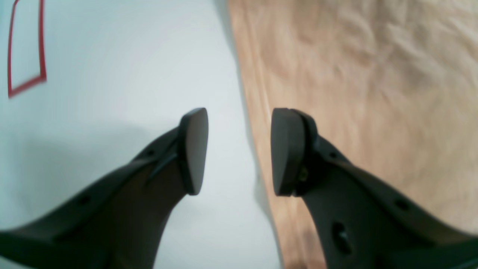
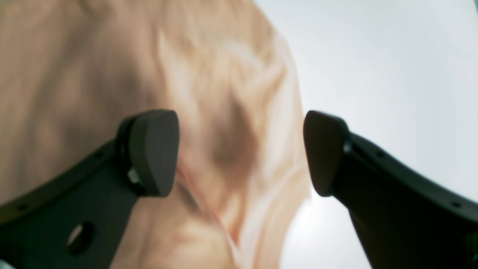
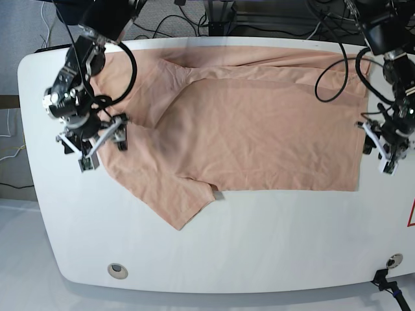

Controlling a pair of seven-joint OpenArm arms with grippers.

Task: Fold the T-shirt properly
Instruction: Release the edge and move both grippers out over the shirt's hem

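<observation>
The T-shirt (image 3: 246,123) is lying spread across the far half of the white table (image 3: 259,246), partly folded over itself, with one sleeve pointing toward the near left. Judging by this, the folding is at an early stage: both arms are lining up for a grasp on opposite ends of the cloth.

The right gripper (image 3: 97,139) is hanging at the shirt's left edge, by the shoulder. In the right wrist view its jaws are standing wide apart, one finger over rumpled fabric (image 2: 209,112) and the other over bare table, holding nothing. The left gripper (image 3: 384,146) is hovering at the shirt's right edge, which appears to be the hem. In the left wrist view its jaws are also parted and empty, straddling the straight cloth edge (image 1: 358,93).

The next move probably calls for each gripper to descend and pinch its edge, catching every layer, so that the cloth can be lifted without sagging or bunching.
</observation>
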